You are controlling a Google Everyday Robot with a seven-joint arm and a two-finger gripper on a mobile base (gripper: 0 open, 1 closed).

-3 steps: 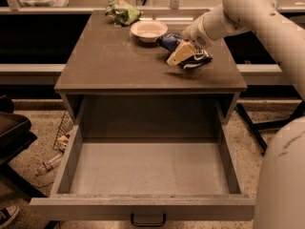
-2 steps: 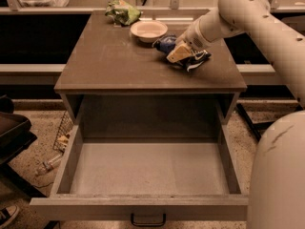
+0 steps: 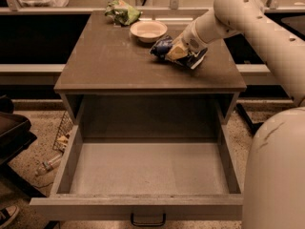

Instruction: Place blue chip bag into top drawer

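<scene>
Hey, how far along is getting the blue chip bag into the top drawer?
Done: the top drawer is pulled open, nothing in it. In hand: the gripper grips the blue chip bag at the cabinet top, beside the white bowl. Left: carry it over the drawer, lower, release.

Tool (image 3: 183, 54), smooth matt off-white plastic, sits against the glossy blue bag (image 3: 161, 45). The tabletop (image 3: 114, 63) under it is matt grey-brown wood. Drawer (image 3: 143, 207) below is the same wood with a dark metal handle (image 3: 148, 220). Bowl (image 3: 148, 30) left of tool is smooth, and the green bag (image 3: 122, 11) beyond is wrinkled.
</scene>
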